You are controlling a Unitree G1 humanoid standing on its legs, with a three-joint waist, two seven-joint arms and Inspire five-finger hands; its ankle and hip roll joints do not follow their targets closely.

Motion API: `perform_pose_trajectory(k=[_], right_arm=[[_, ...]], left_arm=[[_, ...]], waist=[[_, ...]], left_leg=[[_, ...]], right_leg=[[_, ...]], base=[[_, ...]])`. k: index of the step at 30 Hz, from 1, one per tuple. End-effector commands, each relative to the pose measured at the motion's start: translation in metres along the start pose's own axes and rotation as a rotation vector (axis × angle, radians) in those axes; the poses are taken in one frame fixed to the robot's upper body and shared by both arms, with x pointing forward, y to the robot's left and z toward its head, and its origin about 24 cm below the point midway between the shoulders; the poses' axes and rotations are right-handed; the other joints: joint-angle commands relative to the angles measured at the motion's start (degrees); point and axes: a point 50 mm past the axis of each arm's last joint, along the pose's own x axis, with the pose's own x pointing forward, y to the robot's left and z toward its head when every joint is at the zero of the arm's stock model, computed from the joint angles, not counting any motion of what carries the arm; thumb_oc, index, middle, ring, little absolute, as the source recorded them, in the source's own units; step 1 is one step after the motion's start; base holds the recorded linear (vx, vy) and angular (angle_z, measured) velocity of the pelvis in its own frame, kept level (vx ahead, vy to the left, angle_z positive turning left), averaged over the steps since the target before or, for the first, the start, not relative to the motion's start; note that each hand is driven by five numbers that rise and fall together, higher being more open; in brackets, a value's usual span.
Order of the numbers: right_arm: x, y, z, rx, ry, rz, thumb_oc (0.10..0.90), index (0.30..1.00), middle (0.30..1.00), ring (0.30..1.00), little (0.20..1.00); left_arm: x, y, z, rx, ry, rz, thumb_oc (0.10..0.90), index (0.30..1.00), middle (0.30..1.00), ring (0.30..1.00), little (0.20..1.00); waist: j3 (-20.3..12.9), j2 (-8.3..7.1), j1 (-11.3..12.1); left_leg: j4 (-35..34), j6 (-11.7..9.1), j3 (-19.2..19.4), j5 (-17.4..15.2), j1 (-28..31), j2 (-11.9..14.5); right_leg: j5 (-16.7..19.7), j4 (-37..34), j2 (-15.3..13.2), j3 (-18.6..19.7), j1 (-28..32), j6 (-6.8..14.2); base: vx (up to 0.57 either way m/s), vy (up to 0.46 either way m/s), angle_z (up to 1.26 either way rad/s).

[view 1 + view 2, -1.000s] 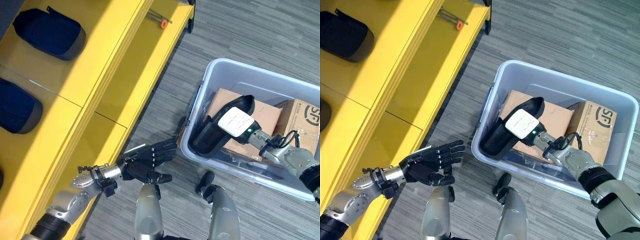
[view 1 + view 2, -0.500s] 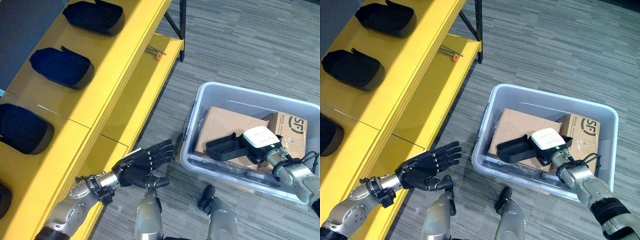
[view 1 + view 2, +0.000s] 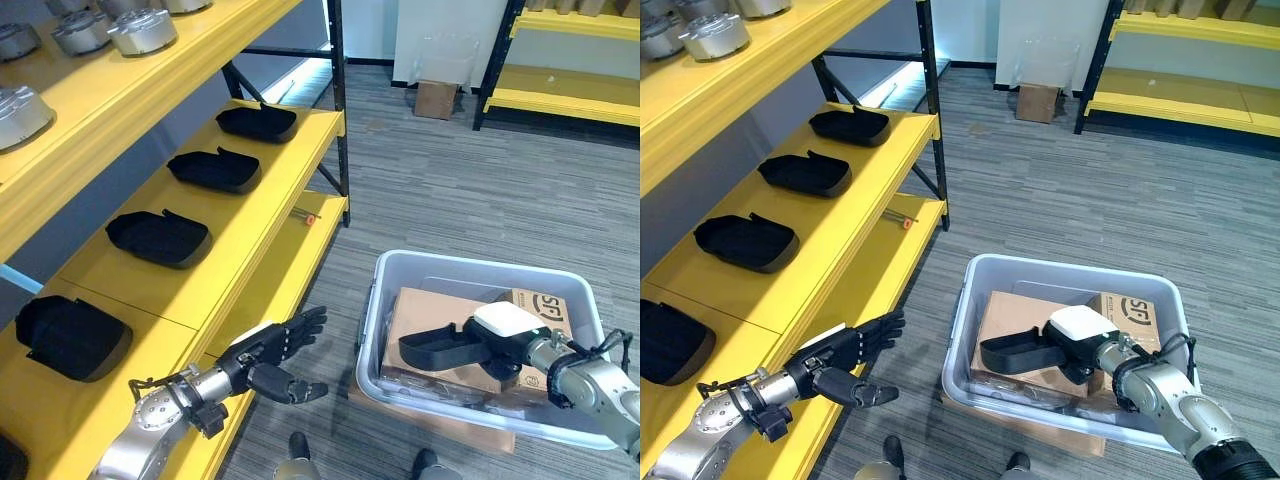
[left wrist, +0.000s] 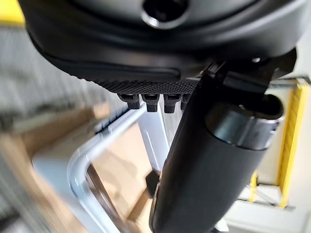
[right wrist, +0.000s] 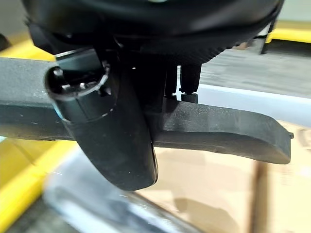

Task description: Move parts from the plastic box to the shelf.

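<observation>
A clear plastic box (image 3: pixel 480 268) stands on the floor at the right, with a large cardboard box (image 3: pixel 425 312) and a smaller one (image 3: pixel 548 303) inside. My right hand (image 3: pixel 505 323), white cover on its back, is shut on a black moulded tray part (image 3: pixel 435 347) and holds it level just above the cardboard. In the right wrist view the thumb (image 5: pixel 114 141) and fingers clamp that black part (image 5: pixel 233 130). My left hand (image 3: pixel 265 352) hovers open, fingers straight, beside the yellow shelf (image 3: pixel 250 215). Several black parts (image 3: pixel 157 235) lie in a row on the shelf.
Round metal parts (image 3: pixel 140 30) sit on the upper shelf board. A thin tool with an orange tip (image 3: pixel 305 215) lies on the lowest board. A second yellow rack (image 3: pixel 560 100) and a small cardboard box (image 3: pixel 436 98) stand far back across grey carpet.
The camera has tilted up, so more of the shelf and room shows. My right hand has swung the black part from steeply tilted to level over the cardboard. The left hand stays open.
</observation>
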Motion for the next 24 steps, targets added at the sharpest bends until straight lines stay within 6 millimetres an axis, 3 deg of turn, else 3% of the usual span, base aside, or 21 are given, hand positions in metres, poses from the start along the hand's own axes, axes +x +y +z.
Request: perform_pose_trajectory(k=[1,7,9,14,19,24], right_arm=[[-0.005,-0.058,0.029,0.063,-0.198,-0.18,0.4,0.3,0.3,0.3,0.3],[0.001,-0.089,0.061,0.185,-0.364,-0.189,0.4,0.3,0.3,0.3,0.3],[0.007,-0.095,0.071,0.247,-0.401,-0.142,0.4,0.3,0.3,0.3,0.3],[0.019,-0.099,0.087,0.267,-0.43,-0.13,0.4,0.3,0.3,0.3,0.3],[0.031,-0.11,0.104,0.417,-0.541,-0.075,0.4,0.3,0.3,0.3,0.3],[0.035,-0.105,0.113,0.433,-0.574,-0.05,0.4,0.3,0.3,0.3,0.3]], left_arm=[[0.001,0.015,0.055,0.39,-0.205,0.032,0.9,1.0,1.0,1.0,1.0],[0.022,0.009,0.076,0.734,-0.24,0.0,0.9,1.0,1.0,1.0,1.0],[0.029,0.008,0.087,0.891,-0.317,0.077,0.9,1.0,1.0,1.0,1.0],[0.042,0.0,0.098,0.879,-0.4,0.039,0.9,1.0,1.0,1.0,1.0],[0.052,-0.014,0.104,0.903,-0.467,-0.018,0.9,1.0,1.0,1.0,1.0],[0.054,-0.021,0.107,0.866,-0.526,-0.003,0.9,1.0,1.0,1.0,1.0]], waist=[[-5.14,-4.68,-0.2],[-6.9,-5.14,-0.89],[-7.4,-5.27,-1.01],[-8.05,-5.48,-1.1],[-8.8,-5.69,-0.92],[-9.1,-5.66,-0.8]], left_leg=[[-2.45,-1.95,0.21,0.83,2.24,-0.23],[-2.46,-1.62,0.88,-0.52,3.32,-0.82],[-2.46,-1.61,1.28,-0.95,3.84,-0.87],[-2.46,-1.32,1.64,-1.51,4.39,-1.02],[-2.46,-1.19,1.55,-1.93,4.93,-1.29],[-2.46,-1.01,1.54,-2.16,5.02,-1.47]], right_leg=[[4.1,-9.74,-0.32,-1.39,7.52,1.98],[4.67,-11.13,-0.71,-0.91,8.28,2.69],[5.1,-11.95,-1.0,-1.14,8.77,2.95],[5.17,-12.37,-1.18,-1.16,9.24,2.92],[4.99,-12.38,-1.16,-1.22,9.82,2.92],[4.92,-12.33,-1.34,-1.16,9.97,2.97]], base=[[0.0,0.026,-0.12],[0.01,0.016,-0.01],[0.02,0.004,-0.04],[0.03,-0.006,-0.06],[0.04,0.007,0.01],[0.02,0.007,0.0]])
